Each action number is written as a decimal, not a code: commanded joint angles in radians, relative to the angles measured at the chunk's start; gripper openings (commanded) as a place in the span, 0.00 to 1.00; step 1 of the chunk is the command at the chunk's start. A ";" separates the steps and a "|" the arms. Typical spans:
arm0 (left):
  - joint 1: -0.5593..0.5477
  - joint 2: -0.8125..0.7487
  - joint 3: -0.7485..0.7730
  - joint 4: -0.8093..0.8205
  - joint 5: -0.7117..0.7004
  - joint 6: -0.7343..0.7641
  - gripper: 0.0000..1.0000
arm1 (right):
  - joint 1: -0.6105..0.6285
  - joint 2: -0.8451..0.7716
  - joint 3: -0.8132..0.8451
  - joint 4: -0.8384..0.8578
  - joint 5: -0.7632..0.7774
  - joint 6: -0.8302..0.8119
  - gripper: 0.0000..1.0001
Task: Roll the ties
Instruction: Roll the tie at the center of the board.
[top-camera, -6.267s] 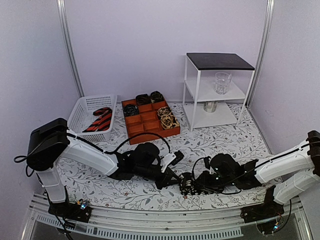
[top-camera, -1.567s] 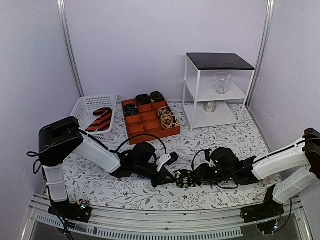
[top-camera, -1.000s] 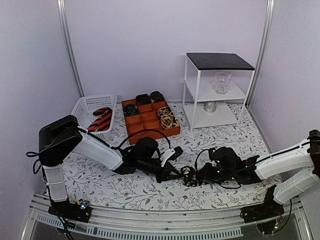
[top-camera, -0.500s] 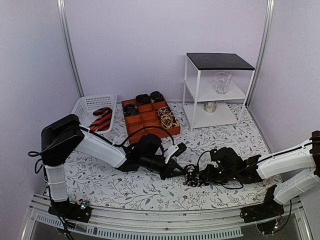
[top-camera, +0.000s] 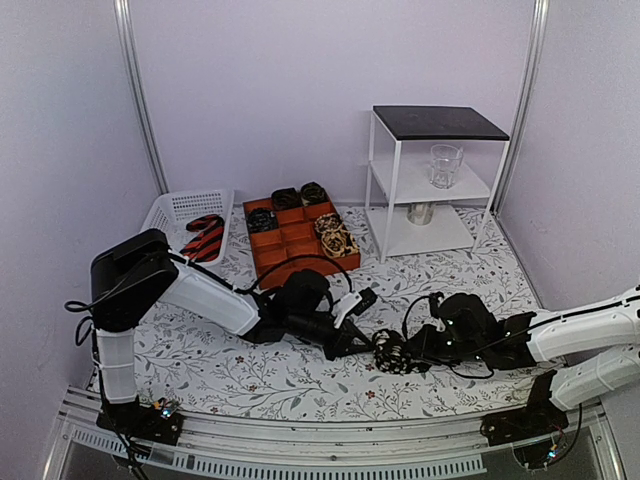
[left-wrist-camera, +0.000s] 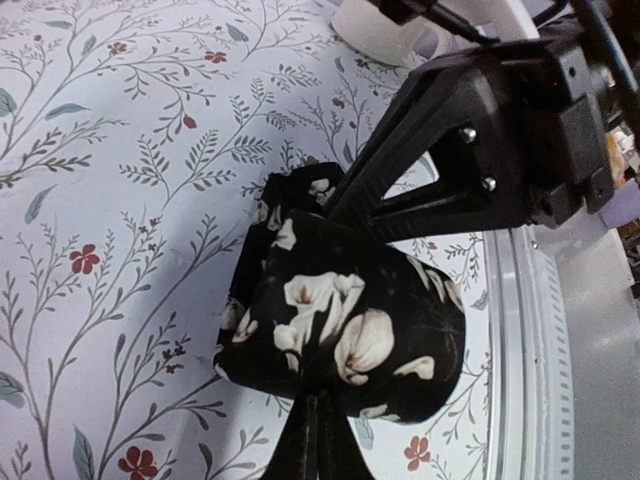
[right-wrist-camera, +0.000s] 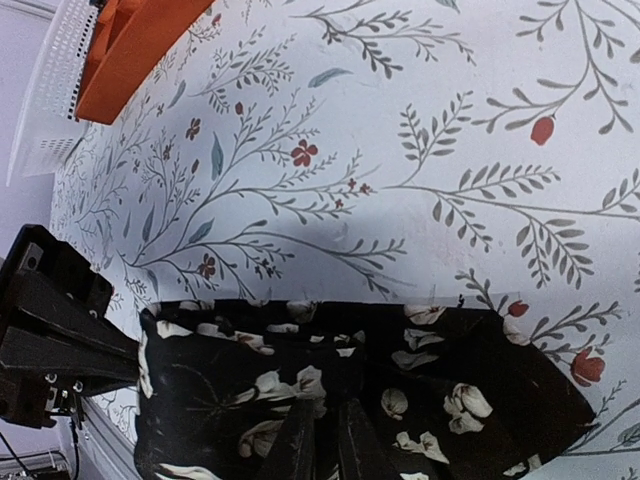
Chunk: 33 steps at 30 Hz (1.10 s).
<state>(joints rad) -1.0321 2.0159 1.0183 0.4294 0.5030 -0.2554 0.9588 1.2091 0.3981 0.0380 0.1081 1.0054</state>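
Loosely coiled, the black tie (left-wrist-camera: 340, 330) with cream flowers is pinched by left gripper (left-wrist-camera: 312, 438) and right gripper (right-wrist-camera: 322, 428).

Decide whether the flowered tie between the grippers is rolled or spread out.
Rolled. The tie forms a compact bundle on the table, with no long strip trailing from it in the top view.

1 fixed camera looks down from high behind the near edge over the whole table (top-camera: 200, 370). 2 wrist cameras sit close, both framing the floral tie (left-wrist-camera: 340, 335).
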 joint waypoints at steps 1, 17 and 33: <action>-0.006 -0.019 -0.018 -0.010 -0.032 0.002 0.00 | -0.006 -0.012 -0.049 0.098 -0.065 -0.012 0.10; -0.002 -0.098 -0.110 0.009 -0.106 -0.022 0.03 | -0.006 0.129 -0.048 0.240 -0.115 -0.008 0.10; 0.006 -0.072 -0.199 0.042 -0.226 -0.075 0.06 | -0.006 0.196 -0.019 0.237 -0.134 -0.012 0.09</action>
<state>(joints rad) -1.0309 1.9251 0.8383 0.4442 0.3061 -0.3172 0.9543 1.4002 0.3599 0.2813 -0.0143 1.0046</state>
